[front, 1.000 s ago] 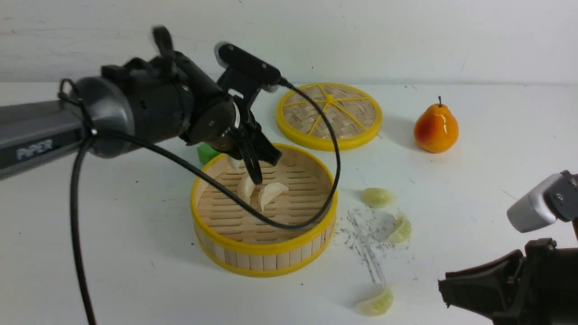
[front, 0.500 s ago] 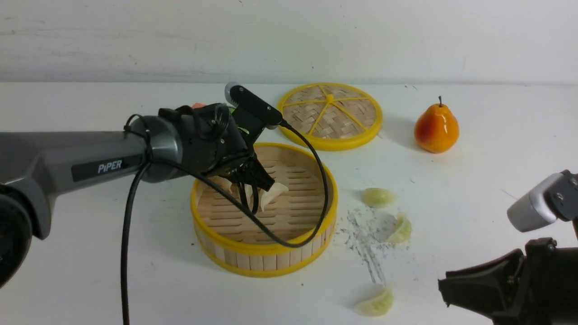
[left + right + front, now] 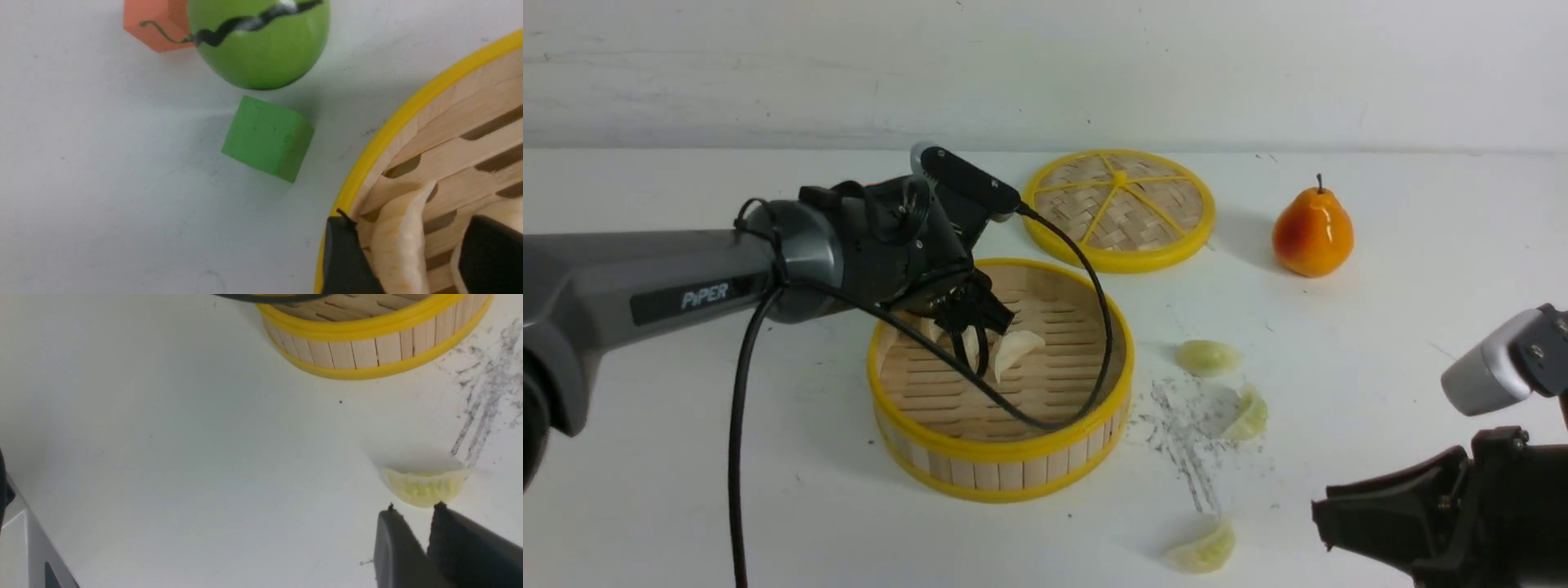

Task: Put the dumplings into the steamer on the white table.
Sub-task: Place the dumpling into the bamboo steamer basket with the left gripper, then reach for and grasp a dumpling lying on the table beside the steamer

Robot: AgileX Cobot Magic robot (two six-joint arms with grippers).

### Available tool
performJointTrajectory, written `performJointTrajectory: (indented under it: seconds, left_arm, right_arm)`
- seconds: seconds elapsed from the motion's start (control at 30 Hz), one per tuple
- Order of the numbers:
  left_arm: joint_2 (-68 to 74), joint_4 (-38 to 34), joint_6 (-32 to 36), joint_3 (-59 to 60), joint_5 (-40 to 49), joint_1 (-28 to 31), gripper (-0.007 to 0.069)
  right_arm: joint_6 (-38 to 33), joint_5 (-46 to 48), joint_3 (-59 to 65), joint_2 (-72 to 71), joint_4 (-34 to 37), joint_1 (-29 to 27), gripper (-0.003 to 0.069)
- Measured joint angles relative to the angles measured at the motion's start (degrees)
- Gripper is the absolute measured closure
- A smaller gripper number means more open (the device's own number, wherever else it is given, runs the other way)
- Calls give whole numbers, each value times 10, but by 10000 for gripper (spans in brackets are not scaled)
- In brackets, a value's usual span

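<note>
Jaws on the left gripper (image 3: 410,245) are parted round a cream dumpling (image 3: 402,249); on the right gripper (image 3: 414,510) nearly closed, empty. Green dumplings (image 3: 1207,357), judged light and soft, are best pinched across the belly.

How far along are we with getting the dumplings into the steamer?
About half. Done: at least two cream dumplings lie in the steamer, one loose on the slats. In hand: the left hand stands open around the other, which looks set down. Left: three green dumplings lie on the white table; the right hand, empty, hangs near the closest.
</note>
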Motion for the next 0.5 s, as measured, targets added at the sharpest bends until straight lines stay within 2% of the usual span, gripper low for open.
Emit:
performJointTrajectory:
  seconds: [0.1,0.27,0.4,0.5]
  left_arm:
    - [-59,-2,-28,0,12,-10,312]
    - [-211,-23,-41,0,43,-35,484]
    - [-326,-75,-41,0,90,-42,605]
    - [-399,-111,-23,22,138,-42,638]
  right_arm:
    - [0,0,0,0,1,0,522]
    - [0,0,0,5,13,0,522]
    - [0,2,0,22,17,0,521]
    - [5,3,0,41,17,0,515]
